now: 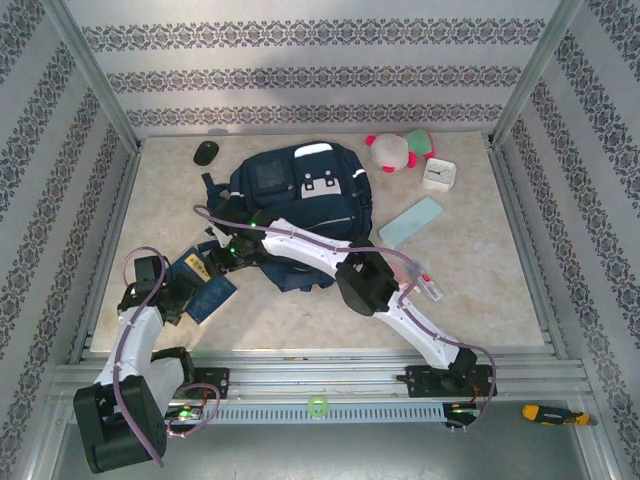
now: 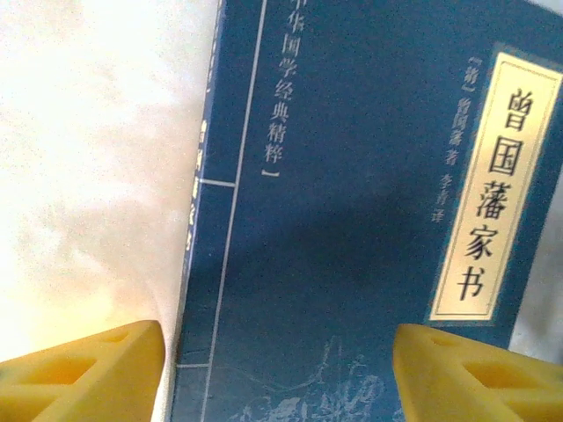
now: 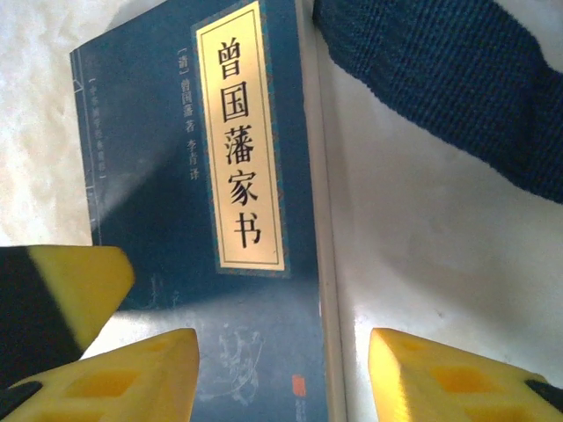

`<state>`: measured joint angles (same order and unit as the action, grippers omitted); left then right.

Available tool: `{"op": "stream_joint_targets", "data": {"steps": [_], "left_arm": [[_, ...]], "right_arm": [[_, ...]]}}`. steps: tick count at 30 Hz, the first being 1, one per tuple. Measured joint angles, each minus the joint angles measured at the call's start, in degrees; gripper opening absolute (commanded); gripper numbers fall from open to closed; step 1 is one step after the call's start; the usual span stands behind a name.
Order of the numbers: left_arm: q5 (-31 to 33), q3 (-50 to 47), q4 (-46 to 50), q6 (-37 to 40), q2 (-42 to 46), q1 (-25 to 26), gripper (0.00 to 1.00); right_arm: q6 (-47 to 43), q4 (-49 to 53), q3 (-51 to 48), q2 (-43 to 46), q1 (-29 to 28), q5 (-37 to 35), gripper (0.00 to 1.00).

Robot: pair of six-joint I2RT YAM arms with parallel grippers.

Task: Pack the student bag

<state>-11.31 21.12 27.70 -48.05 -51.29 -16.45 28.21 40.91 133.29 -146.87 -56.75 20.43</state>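
Note:
The student bag [image 1: 300,195] lies flat in the middle of the table, dark navy with white patches. One of its navy straps [image 3: 457,79] runs close to a blue book [image 1: 207,287] with a cream title label [image 3: 239,141], lying flat on the table left of the bag. My left gripper [image 2: 280,378] is open low over the book [image 2: 352,220], one finger beyond the spine side and the other over the cover. My right gripper [image 3: 281,378] is open astride the book's opposite long edge, with nothing held. A left finger [image 3: 75,281] shows beside it.
At the back of the table are a black mouse [image 1: 205,152], a pink and white plush toy [image 1: 395,150] and a white clock [image 1: 438,175]. A pale blue case [image 1: 411,222] lies right of the bag. A screwdriver [image 1: 550,412] rests off the table, front right.

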Motion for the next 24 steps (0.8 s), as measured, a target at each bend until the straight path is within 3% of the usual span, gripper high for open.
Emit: {"op": "stream_joint_targets", "data": {"steps": [8,13,19,24], "left_arm": [[-0.59,-2.08,-2.97,0.5,-0.09,-0.07,0.64],[-0.57,-3.43,-3.8,0.87,1.33,-0.07,0.65],[-1.49,-3.65,-3.96,0.85,2.69,-0.13,0.62],[-5.84,-3.87,-4.37,-0.37,6.84,-0.11,0.61]], "right_arm": [[-1.7,2.08,4.26,-4.68,0.76,3.96,0.48],[-2.56,3.96,7.02,-6.36,1.22,5.18,0.46],[-2.82,5.16,9.4,-8.17,1.79,5.66,0.25],[-2.89,5.62,9.84,-8.66,2.54,6.03,0.18]]}}
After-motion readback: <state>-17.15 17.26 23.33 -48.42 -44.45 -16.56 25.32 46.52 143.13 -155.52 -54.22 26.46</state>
